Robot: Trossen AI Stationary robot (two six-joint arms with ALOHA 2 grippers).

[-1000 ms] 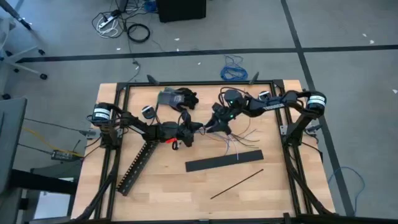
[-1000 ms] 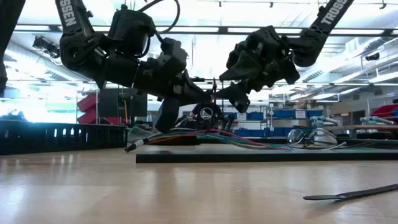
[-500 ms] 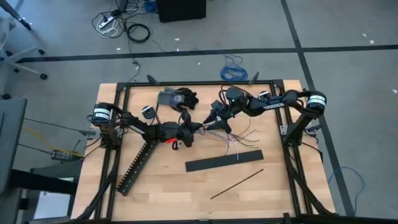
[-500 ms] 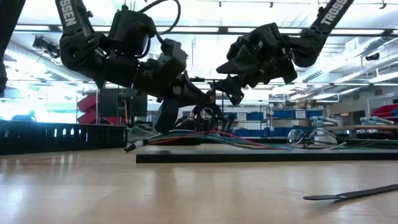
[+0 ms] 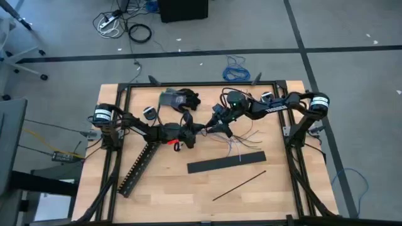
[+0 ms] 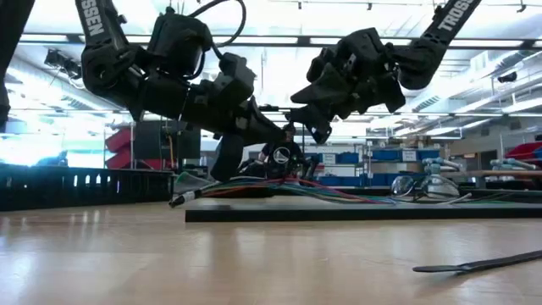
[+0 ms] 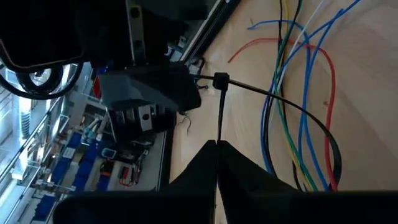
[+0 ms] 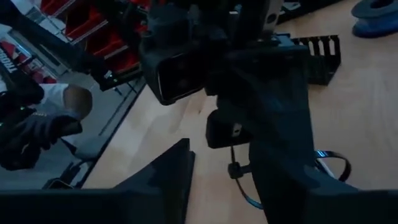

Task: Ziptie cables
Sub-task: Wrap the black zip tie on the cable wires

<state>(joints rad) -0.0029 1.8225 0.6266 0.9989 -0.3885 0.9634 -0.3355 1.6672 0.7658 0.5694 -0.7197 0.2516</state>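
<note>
The cables (image 5: 237, 143), thin blue, green, red and white wires (image 7: 298, 93), lie fanned out on the table's middle. One black ziptie (image 7: 273, 94) loops around them, and its head (image 7: 221, 79) is raised off the wood. My left gripper (image 5: 200, 129) is shut on this ziptie's strip just below the head. My right gripper (image 5: 213, 127) hovers open right beside the head (image 8: 233, 168), fingers to either side; I cannot tell whether it touches. A second ziptie (image 5: 239, 185) lies flat near the front edge. My left gripper pinches the ziptie's strip (image 7: 218, 138) between its two shut fingertips, a short way from the head. The fingers lie along the strip, coming level from the table's left. The strip runs straight up to the head, and the loop curves on around the wires on the table.
A wide flat black bar (image 5: 226, 163) lies in front of the wires. A slotted black duct (image 5: 138, 166) runs slantwise at the front left. Dark gloves (image 5: 182, 99) lie at the back. A person's arm (image 8: 59, 102) shows beyond the table.
My right gripper has risen a little and edged toward the table's left, closer to the left gripper and the ziptie head. The left gripper and the wires have kept still.
</note>
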